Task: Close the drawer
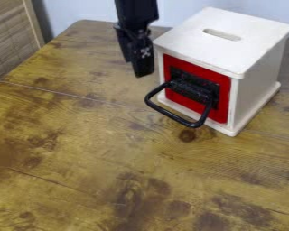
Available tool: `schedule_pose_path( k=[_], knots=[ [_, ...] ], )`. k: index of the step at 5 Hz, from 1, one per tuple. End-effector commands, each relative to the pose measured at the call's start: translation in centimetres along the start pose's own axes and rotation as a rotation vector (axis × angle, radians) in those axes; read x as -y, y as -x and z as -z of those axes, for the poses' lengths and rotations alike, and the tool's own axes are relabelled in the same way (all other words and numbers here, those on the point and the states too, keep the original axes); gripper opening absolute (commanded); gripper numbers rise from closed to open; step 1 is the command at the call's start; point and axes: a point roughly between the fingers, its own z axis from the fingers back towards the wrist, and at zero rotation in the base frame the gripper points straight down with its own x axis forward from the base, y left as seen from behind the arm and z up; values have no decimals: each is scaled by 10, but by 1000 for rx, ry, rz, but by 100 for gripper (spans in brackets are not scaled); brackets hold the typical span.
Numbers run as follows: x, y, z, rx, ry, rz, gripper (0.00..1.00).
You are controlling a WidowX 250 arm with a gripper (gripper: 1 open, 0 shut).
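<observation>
The pale wooden cube box (226, 41) with a slotted top stands at the back right of the table. Its red-fronted drawer (198, 87) has a black centre panel and sits about flush with the box front. The black loop handle (175, 106) hangs forward and down from it toward the table. My black gripper (140, 56) hangs just left of the box's front left corner, above and left of the handle, apart from it. Its fingers (144, 60) point down with nothing between them; the jaws look open.
The worn wooden table (98, 153) stretches to the front and left. A slatted wooden panel (11, 36) stands at the far left edge. A dark knot (187, 136) marks the table just in front of the box.
</observation>
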Motion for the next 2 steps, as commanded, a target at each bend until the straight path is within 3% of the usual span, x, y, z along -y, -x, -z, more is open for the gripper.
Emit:
schedule_pose_path(
  k=[1,2],
  knots=[
    [-8,-4,-19,55,-113,6,100],
    [-12,-10,-10,77,-103,21,100]
  ],
)
